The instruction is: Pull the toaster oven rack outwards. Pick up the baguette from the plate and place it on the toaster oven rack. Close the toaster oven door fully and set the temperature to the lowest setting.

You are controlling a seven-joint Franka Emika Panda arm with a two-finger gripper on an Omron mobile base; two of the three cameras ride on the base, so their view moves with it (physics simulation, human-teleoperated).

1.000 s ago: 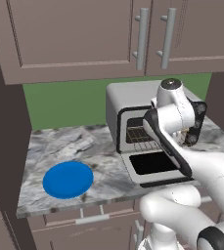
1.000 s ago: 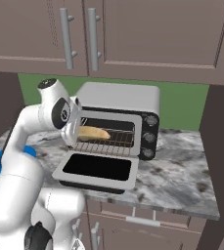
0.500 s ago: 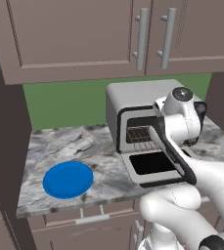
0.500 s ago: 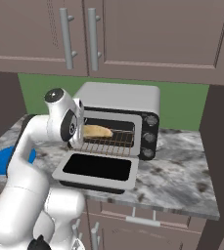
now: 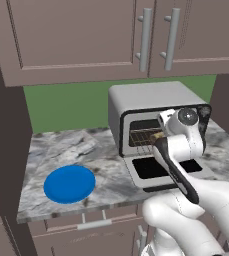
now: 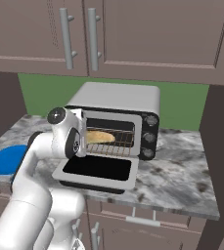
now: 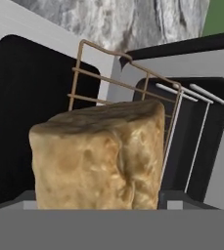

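The toaster oven (image 6: 114, 101) stands on the counter with its door (image 6: 96, 168) folded down flat. The tan baguette (image 6: 100, 136) lies along the wire rack (image 6: 112, 146) in the oven mouth, with its near end at my hand. My gripper (image 6: 83, 139) is shut on that end. In the hand view the baguette (image 7: 99, 156) sits between the fingertips of my gripper (image 7: 99, 202), with the brown rack (image 7: 124, 82) and the door's dark glass (image 7: 25, 112) behind it. The blue plate (image 5: 69, 183) lies bare at the counter's left. My arm hides part of the oven (image 5: 151, 102) front.
Dark knobs (image 6: 149, 134) run down the oven's right side. Wall cabinets (image 5: 111, 35) hang close above the oven. A dark side wall (image 5: 6, 150) bounds the counter on the left. Marble counter (image 6: 182, 171) extends right of the oven.
My hand has come down and in toward the oven mouth, and the baguette has moved with it, lower and a little deeper onto the rack. Door and plate are unmoved.
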